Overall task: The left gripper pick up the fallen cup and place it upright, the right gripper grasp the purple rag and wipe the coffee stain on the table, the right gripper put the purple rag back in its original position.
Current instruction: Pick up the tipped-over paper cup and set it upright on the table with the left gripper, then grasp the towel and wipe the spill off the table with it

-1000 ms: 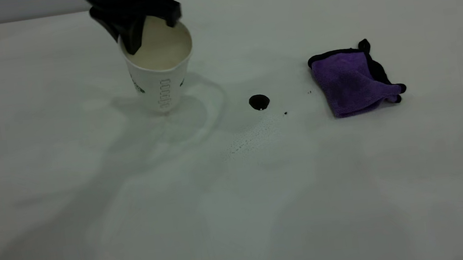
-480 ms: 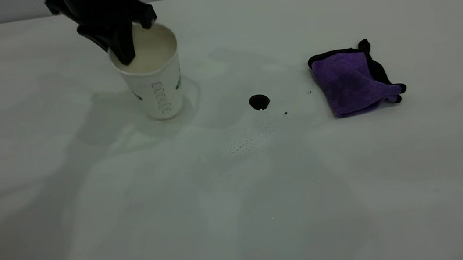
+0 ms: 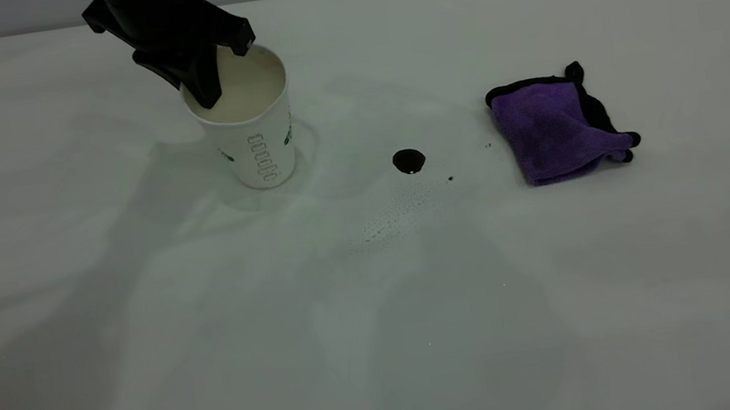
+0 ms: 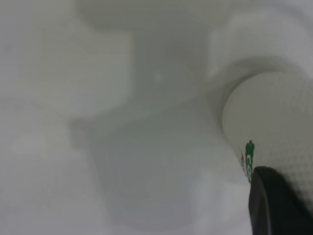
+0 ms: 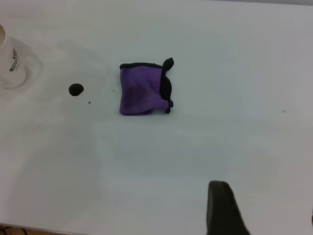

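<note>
The white textured paper cup [image 3: 249, 130] with its small green printed marks is seen upright on the large plain white surface [image 3: 378, 315], toward the far left. Its rim is clamped by the jaws of the bulky black left gripper [image 3: 213, 77], one finger inside the cream interior, the other outside. The small glossy black-brown coffee stain [image 3: 409, 161] lies between cup and folded purple microfibre rag [image 3: 554, 128], apart from both. The right gripper [image 5: 274, 215] is held well off the rag; its jaws are open, though how far cannot be told.
</note>
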Tool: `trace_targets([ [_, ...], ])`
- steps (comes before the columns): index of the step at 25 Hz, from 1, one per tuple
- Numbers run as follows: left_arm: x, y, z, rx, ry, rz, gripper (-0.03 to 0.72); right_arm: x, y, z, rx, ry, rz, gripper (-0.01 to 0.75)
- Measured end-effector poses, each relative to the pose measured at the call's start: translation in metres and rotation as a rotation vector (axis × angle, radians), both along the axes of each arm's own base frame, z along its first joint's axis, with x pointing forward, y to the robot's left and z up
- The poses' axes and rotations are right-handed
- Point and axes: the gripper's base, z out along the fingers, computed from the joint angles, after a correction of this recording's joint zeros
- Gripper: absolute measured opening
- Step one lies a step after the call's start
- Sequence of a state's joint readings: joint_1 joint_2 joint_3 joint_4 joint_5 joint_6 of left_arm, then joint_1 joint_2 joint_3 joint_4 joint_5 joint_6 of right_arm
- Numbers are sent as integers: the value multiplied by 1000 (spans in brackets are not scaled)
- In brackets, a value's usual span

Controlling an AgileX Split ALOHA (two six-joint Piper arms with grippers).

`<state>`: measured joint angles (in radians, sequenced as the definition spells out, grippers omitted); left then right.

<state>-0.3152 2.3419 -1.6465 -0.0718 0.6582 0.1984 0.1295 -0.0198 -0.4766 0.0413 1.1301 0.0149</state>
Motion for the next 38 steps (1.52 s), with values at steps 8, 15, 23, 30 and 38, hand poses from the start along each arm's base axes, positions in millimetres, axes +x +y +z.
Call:
trace_targets([
  [8,1,0,0,-2,-7,1,45,0,0,0,0,0,0,470],
  [15,1,0,0,-3,-10,1,231,0,0,0,0,0,0,470],
  [23,3,1,5,23,-7,-17,459,0,0,0,0,0,0,470],
  [30,6,3,40,76,44,-40,498,0,0,0,0,0,0,470],
  [38,-8,-4,140,40,-22,-54,500,0,0,0,0,0,0,470],
])
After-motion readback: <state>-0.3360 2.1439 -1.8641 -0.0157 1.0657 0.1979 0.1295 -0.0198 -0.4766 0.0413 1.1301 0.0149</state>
